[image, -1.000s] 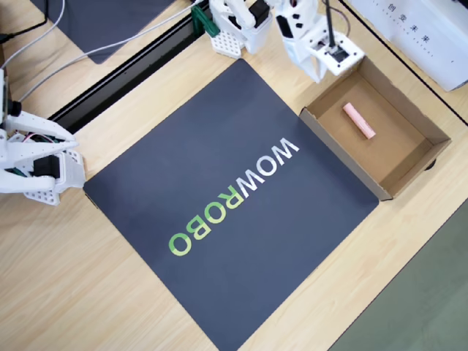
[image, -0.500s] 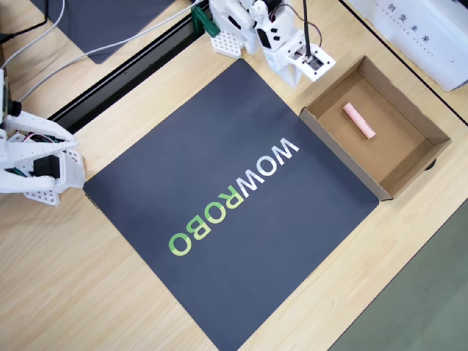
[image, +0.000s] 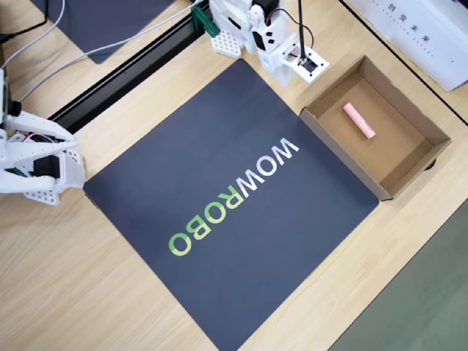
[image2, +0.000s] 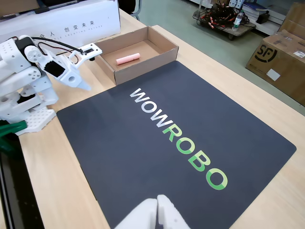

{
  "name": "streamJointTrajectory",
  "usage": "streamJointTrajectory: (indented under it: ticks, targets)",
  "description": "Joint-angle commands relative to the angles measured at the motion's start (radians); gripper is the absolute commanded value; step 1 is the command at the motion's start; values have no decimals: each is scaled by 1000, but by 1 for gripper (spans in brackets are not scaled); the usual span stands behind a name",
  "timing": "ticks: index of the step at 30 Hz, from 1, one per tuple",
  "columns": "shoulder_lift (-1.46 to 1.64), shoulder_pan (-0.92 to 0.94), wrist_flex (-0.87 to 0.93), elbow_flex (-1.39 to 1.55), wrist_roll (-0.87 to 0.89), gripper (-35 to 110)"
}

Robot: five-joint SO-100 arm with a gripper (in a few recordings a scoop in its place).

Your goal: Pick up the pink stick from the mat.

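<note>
The pink stick (image: 359,121) (image2: 127,58) lies flat inside the brown cardboard box (image: 340,157) (image2: 143,64), not on the lettered mat (image: 219,146) (image2: 143,157). Nothing rests on the mat's dark surface. My white gripper (image: 287,77) (image2: 86,86) hangs folded back near the arm's base, by the mat's far corner and well short of the box. Its fingers come to a single tip, shut with nothing in them.
The box sits against the mat's edge. A long white carton with printed characters (image: 417,29) (image2: 62,21) stands behind it. A black rail (image: 124,80) and a plain dark mat (image: 110,22) lie beyond the arm's base (image: 234,29).
The gripper has drawn back from over the box's near corner, moving left toward the arm's base. The stick has stayed where it lay in the box.
</note>
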Motion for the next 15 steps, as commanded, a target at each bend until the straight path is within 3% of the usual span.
streamJointTrajectory:
  ticks: [1,15]
  targets:
    - [18,-17,58,6,-38,0]
    - [18,-26,66,6,-37,0]
